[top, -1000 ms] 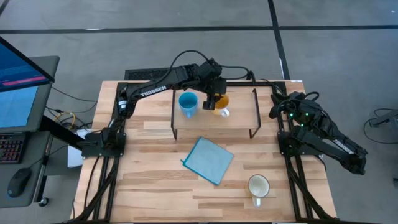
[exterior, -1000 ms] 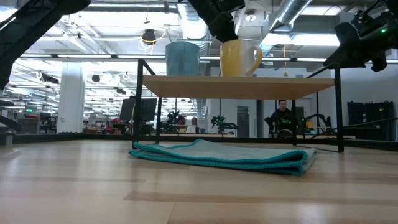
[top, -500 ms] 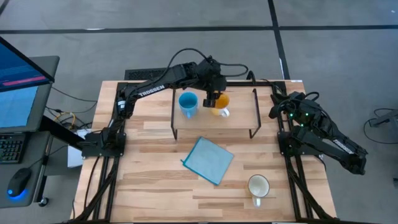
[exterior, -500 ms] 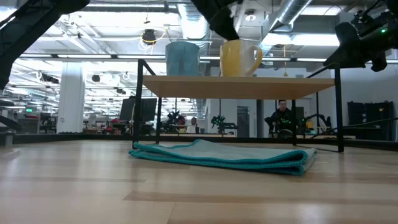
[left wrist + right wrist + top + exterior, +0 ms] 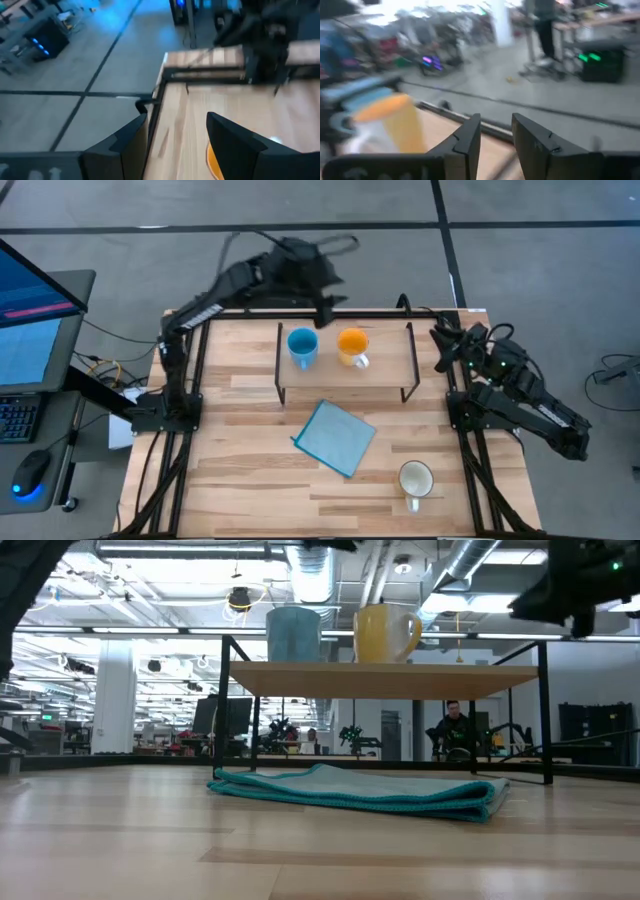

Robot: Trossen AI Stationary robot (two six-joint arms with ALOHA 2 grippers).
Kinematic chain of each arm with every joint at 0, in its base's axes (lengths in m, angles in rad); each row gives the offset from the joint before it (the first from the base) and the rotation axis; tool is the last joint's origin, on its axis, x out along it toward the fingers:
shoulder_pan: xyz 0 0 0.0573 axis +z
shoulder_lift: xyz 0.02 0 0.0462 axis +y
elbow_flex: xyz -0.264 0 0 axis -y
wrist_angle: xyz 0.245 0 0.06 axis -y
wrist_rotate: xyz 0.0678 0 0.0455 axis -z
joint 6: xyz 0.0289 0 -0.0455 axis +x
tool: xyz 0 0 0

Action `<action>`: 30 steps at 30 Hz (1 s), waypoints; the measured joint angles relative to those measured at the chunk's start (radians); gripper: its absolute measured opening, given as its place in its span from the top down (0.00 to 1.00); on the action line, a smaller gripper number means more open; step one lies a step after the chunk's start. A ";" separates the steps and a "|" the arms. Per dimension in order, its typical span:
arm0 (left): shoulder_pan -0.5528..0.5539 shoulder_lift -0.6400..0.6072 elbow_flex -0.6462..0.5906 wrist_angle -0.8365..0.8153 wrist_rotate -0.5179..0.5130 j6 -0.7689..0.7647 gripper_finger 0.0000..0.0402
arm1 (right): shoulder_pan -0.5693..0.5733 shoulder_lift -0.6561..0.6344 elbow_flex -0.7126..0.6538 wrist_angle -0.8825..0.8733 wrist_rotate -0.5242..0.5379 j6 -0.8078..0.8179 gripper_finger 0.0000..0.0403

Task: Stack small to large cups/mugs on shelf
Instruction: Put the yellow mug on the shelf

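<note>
The light-blue mug (image 5: 302,346) (image 5: 293,633) and the orange mug (image 5: 352,346) (image 5: 383,633) stand upright side by side on the shelf (image 5: 385,370) (image 5: 385,678). The white mug (image 5: 416,479) stands on the table near its near right corner. My left gripper (image 5: 325,302) (image 5: 177,145) is open and hovers above the shelf's far edge, clear of the orange mug (image 5: 212,161). My right gripper (image 5: 445,345) (image 5: 496,135) hangs narrowly open in the air just right of the shelf, with the orange mug (image 5: 395,120) ahead of it.
A folded blue cloth (image 5: 335,437) (image 5: 360,790) lies on the table in front of the shelf. The right end of the shelf board is bare. A monitor and keyboard sit off the table's left side. A person (image 5: 452,730) is in the room far behind.
My left gripper has come off the orange mug's rim, risen and swung back toward the table's far edge. The orange mug stays upright on the shelf beside the blue one. My right gripper has risen a little.
</note>
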 joint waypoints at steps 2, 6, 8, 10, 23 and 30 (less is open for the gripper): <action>0.022 -0.040 0.000 0.001 0.028 -0.034 0.52 | -0.001 0.009 0.000 0.054 -0.043 -0.004 0.68; 0.045 -0.121 0.000 0.000 0.028 -0.067 0.52 | 0.000 0.050 0.008 0.101 -0.119 -0.005 0.72; 0.052 -0.161 -0.001 -0.008 0.019 -0.078 0.52 | 0.000 0.089 0.030 0.101 -0.159 -0.005 0.75; 0.052 -0.202 -0.001 -0.016 0.017 -0.087 0.52 | 0.000 0.141 0.064 0.103 -0.211 -0.014 0.78; 0.021 -0.540 -0.529 0.217 -0.037 -0.165 0.52 | 0.092 0.455 0.378 0.024 -0.302 -0.136 0.94; 0.036 -0.902 -1.088 0.595 -0.049 -0.186 0.52 | 0.174 0.541 0.417 -0.018 -0.300 -0.135 0.98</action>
